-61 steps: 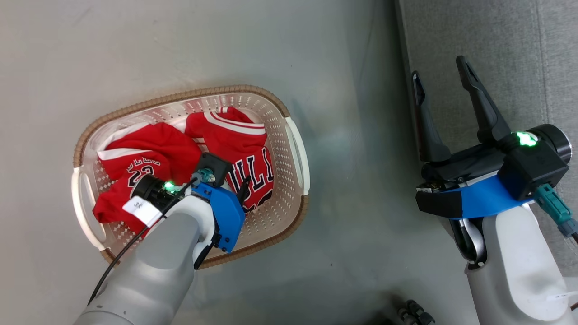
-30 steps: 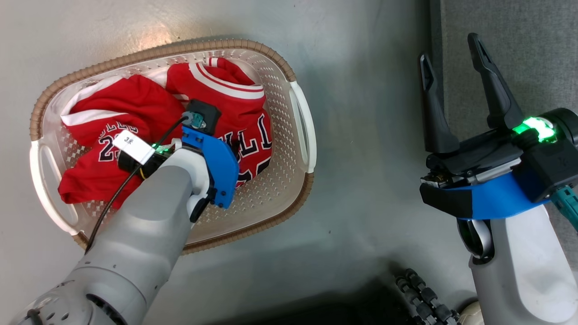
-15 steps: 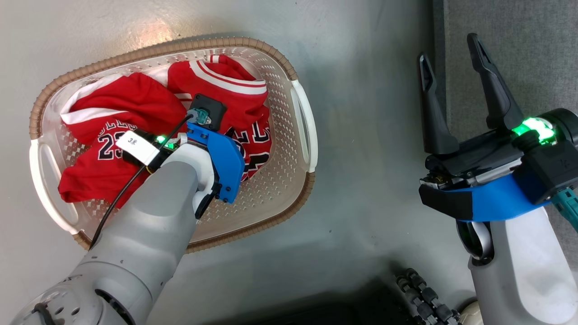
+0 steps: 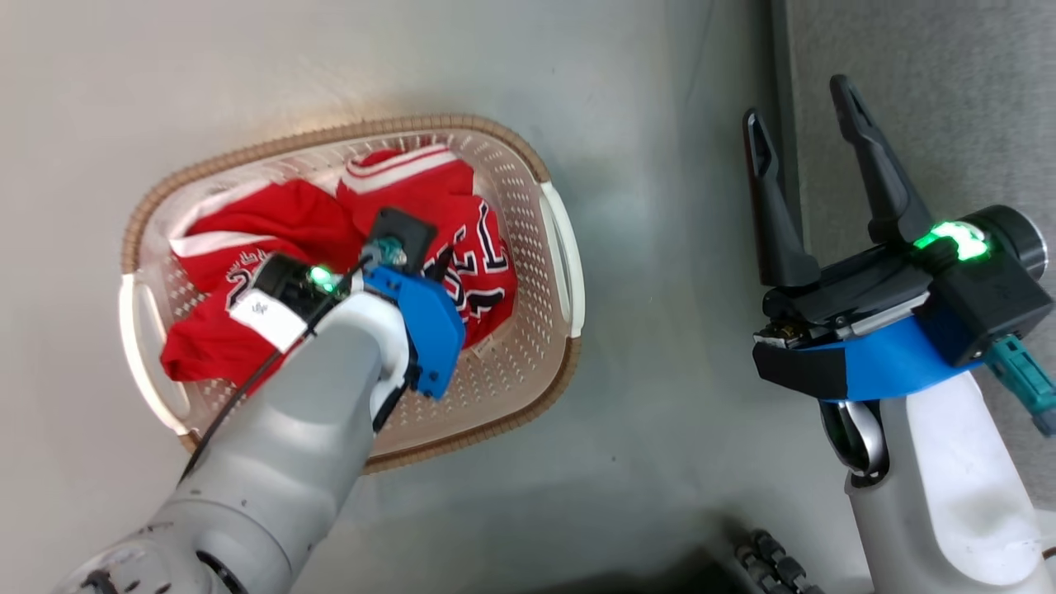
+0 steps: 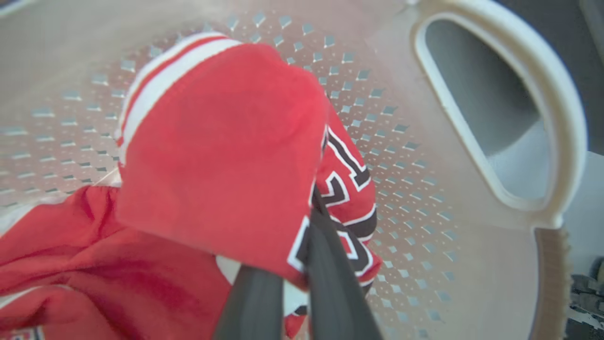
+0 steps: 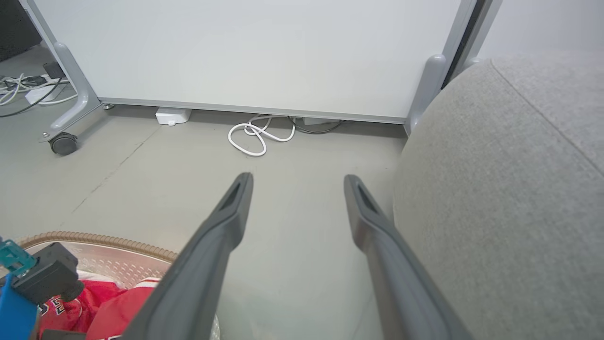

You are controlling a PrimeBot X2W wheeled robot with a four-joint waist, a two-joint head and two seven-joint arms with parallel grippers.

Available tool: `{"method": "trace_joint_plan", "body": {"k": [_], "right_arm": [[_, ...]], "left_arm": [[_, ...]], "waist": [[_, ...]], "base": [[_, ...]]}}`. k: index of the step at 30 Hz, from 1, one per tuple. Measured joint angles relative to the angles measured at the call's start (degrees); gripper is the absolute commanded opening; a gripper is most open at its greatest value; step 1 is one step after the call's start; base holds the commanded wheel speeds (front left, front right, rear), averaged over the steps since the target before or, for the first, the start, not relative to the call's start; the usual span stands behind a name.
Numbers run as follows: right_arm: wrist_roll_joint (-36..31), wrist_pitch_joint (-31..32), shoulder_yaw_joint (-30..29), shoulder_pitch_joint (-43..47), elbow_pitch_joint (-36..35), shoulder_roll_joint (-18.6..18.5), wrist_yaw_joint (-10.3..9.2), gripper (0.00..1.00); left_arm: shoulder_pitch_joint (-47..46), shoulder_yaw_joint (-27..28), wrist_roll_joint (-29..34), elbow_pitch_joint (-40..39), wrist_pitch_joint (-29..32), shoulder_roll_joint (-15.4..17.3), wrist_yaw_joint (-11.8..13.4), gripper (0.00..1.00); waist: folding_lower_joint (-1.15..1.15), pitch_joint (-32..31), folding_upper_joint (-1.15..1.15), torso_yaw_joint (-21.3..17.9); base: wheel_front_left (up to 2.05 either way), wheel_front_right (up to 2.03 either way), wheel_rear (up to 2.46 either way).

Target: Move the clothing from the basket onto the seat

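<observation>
Right, my left hand (image 5: 309, 226) is down inside the basket (image 4: 528, 363), fingers pinched together on a fold of the lettered red garment (image 5: 222, 156). The close view is blurry, so I think it grips only that one. The "23" garment (image 4: 223, 289) lies beside it in the basket. My right hand (image 4: 799, 99) hangs spread wide and empty over the floor (image 4: 660, 247), at the seat (image 4: 932, 107) edge.

Grey floor (image 6: 141, 179), white wall panel (image 6: 236, 52) on a castor (image 6: 62, 143), coiled white cable (image 6: 257, 137), small white box (image 6: 172, 115), loose cables (image 6: 19, 89) far left
</observation>
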Motion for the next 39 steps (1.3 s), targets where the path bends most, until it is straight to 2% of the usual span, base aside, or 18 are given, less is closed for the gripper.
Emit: {"method": "trace_joint_plan", "body": {"k": [10, 19, 22, 26, 33, 39], "right_arm": [[0.97, 0.0, 0.74, 1.66, 3.65, -0.82, 0.0, 1.0], [1.12, 0.0, 1.19, 4.95, 6.49, -1.08, 0.0, 1.0], [1.24, 0.0, 1.21, 6.23, 7.31, -1.12, 0.0, 1.0], [1.36, 0.0, 0.88, 8.09, 8.16, -1.13, 0.0, 1.0], [1.37, 0.0, -0.1, 11.7, 9.14, -1.12, 0.0, 1.0], [1.37, 0.0, -0.23, 13.9, 9.49, -0.87, 0.0, 1.0]], "left_arm": [[5.39, -1.75, 0.73, -0.69, -5.24, -0.04, 0.0, 0.0], [10.01, -2.31, 1.46, -4.39, -6.81, 1.09, 0.0, 0.0], [10.45, -0.1, 2.54, -7.32, -6.89, 2.04, 0.0, 0.0], [13.17, 4.11, 5.1, -12.0, -6.97, 3.92, 1.21, 0.0], [18.04, 11.83, 11.32, -20.86, -6.97, 6.78, 3.31, 0.0], [21.76, 19.01, 16.31, -28.17, -6.97, 8.84, 4.01, 0.0]], "waist": [[0.0, -9.42, 0.0, 1.21], [0.0, -19.11, 0.01, 2.93], [-0.01, -22.36, 0.0, 3.58], [-0.01, -26.61, 0.0, 4.38], [-0.01, -33.45, 0.01, 5.87], [-0.02, -38.3, 0.01, 6.94]], "base": [[0.0, 0.0, 0.0], [0.0, 0.0, 0.0], [0.0, 0.0, 0.0], [0.0, 0.0, 0.0], [0.0, 0.0, 0.0], [0.0, 0.0, 0.0]]}}
